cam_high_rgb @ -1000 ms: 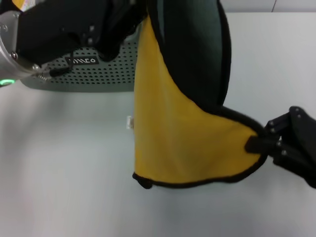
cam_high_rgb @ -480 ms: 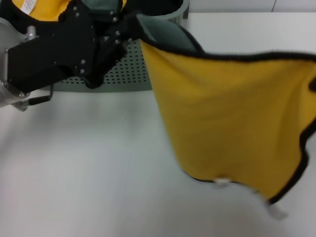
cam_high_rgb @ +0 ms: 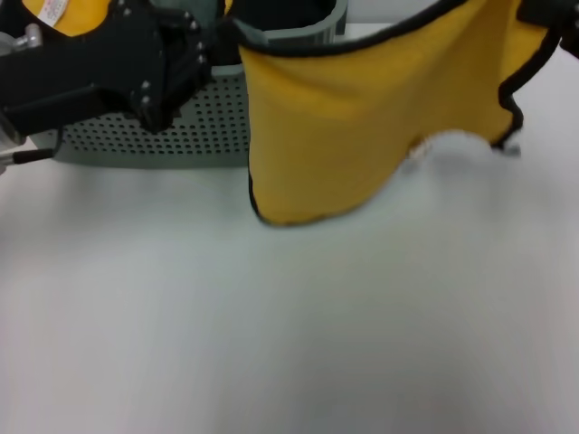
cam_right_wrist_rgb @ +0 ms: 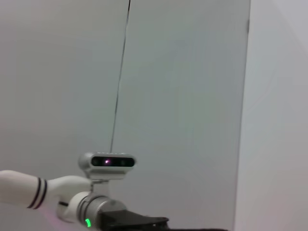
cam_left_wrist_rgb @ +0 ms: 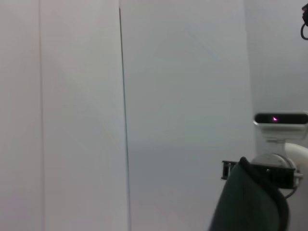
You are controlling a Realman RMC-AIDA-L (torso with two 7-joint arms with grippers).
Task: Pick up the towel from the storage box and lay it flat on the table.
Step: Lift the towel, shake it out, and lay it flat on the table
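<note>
The yellow towel (cam_high_rgb: pixel 362 117) with black edging hangs spread in the air between my two grippers, yellow side facing me, its lower edge a little above the white table (cam_high_rgb: pixel 271 316). My left gripper (cam_high_rgb: pixel 222 36) is shut on its upper left corner, in front of the sage perforated storage box (cam_high_rgb: pixel 154 136). My right gripper (cam_high_rgb: pixel 547 11) holds the upper right corner at the frame's top edge, mostly out of view. The towel's dark grey-green reverse (cam_left_wrist_rgb: pixel 250 202) shows in the left wrist view.
More yellow cloth with a white tag (cam_high_rgb: pixel 63 14) lies in the box behind my left arm. The left wrist view shows the right arm's wrist camera (cam_left_wrist_rgb: pixel 279 119); the right wrist view shows the left arm's wrist camera (cam_right_wrist_rgb: pixel 107 161) against a plain wall.
The left gripper came down and the right one rose as they moved apart. The right gripper swung from low right to the top right, pulling the towel wide.
</note>
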